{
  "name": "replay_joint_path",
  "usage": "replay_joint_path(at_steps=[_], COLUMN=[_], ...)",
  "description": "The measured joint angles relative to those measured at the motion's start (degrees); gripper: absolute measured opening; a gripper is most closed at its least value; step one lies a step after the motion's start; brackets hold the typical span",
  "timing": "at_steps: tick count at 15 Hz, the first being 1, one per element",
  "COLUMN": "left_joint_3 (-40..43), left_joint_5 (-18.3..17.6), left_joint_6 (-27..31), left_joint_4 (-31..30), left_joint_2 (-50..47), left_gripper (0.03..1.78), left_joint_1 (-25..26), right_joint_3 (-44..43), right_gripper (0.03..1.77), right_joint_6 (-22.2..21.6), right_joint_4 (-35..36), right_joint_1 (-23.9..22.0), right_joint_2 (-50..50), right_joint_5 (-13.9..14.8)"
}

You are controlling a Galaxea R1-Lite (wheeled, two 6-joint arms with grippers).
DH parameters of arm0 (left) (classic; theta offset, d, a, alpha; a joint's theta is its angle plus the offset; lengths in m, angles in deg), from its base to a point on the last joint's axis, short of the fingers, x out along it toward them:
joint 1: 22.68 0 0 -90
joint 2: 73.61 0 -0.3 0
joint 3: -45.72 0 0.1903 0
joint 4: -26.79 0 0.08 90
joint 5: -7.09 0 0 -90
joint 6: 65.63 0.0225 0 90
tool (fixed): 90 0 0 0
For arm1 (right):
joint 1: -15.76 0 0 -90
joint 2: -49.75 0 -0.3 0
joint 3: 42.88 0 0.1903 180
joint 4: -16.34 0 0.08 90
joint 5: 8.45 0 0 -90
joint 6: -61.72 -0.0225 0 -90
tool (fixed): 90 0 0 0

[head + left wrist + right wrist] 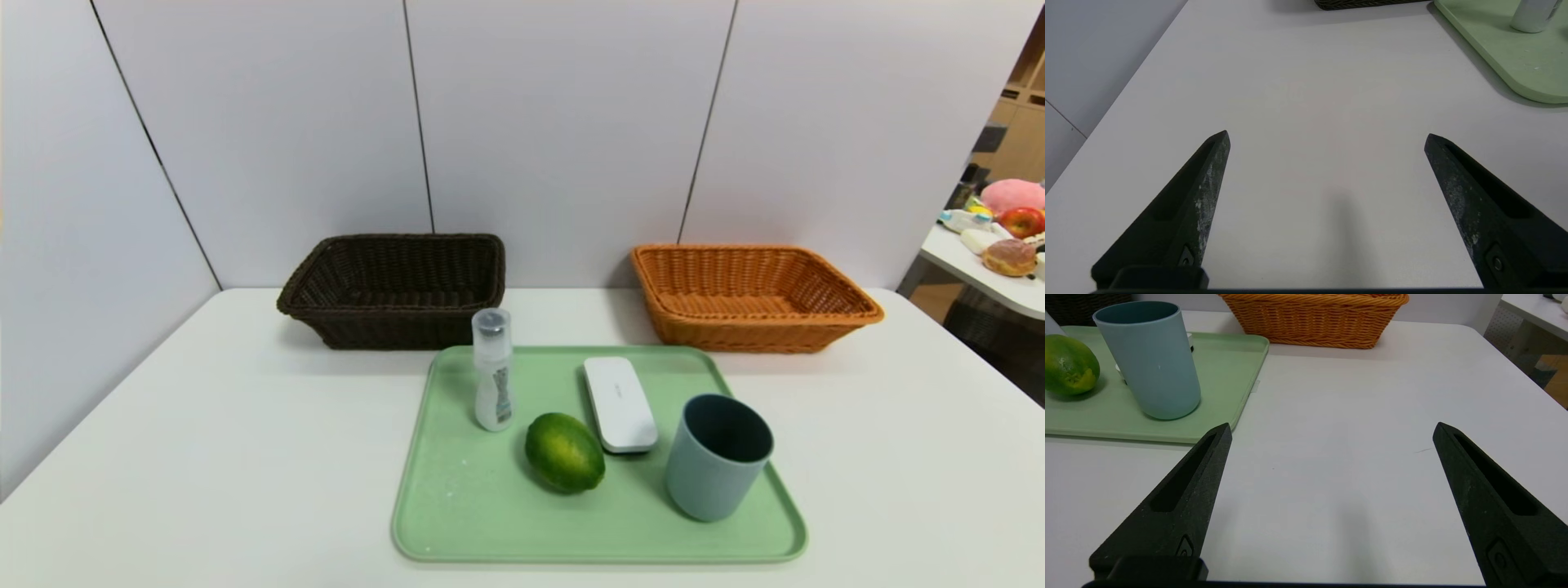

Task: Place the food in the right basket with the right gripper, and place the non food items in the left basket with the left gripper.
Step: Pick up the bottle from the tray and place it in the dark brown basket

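Note:
A glossy green lime (564,452) lies on a pale green tray (457,523), with a clear labelled bottle (493,380) upright to its left, a flat white case (620,403) behind it and a grey-blue cup (718,456) at its right. The dark brown left basket (394,287) and the orange-tan right basket (749,296) stand behind the tray. Neither arm shows in the head view. My left gripper (1327,136) hovers open over bare table near the tray's left edge (1515,61). My right gripper (1332,428) is open over bare table right of the tray, near the cup (1152,359) and lime (1069,365).
A white wall closes off the back and left of the table (204,457). A second table (988,273) with an apple, a doughnut and other items stands off to the far right. The right basket (1316,318) shows ahead of the right gripper.

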Motion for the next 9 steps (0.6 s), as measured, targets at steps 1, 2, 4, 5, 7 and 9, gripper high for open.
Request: replay_joint_path(at_steps=[1, 2, 4, 5, 7, 9], left_joint_3=[0.0, 0.0, 0.0, 0.0, 0.06, 0.11], left_joint_5=[-0.02, 0.0, 0.0, 0.01, -0.02, -0.11], left_joint_6=[-0.02, 0.0, 0.15, -0.21, -0.02, 0.3], left_joint_4=[0.0, 0.0, 0.0, -0.01, -0.34, -0.54], left_joint_2=[0.0, 0.0, 0.0, 0.0, 0.0, 0.0], left_gripper=[1.69, 1.69, 1.69, 1.69, 1.69, 1.69], left_joint_1=[-0.02, -0.02, 0.0, 0.0, 0.0, 0.0], right_joint_3=[0.0, 0.0, 0.0, 0.0, 0.0, 0.0], right_gripper=[1.7, 1.7, 1.7, 1.7, 1.7, 1.7], right_joint_6=[-0.05, -0.05, -0.09, -0.13, -0.07, 0.11], right_joint_4=[0.0, 0.0, 0.0, 0.0, 0.0, 0.0], right_joint_1=[0.0, -0.02, 0.0, 0.0, 0.0, 0.0], right_joint_2=[0.0, 0.0, 0.0, 0.0, 0.0, 0.0], right_joint_5=[0.01, 0.0, 0.04, 0.06, 0.04, 0.01])
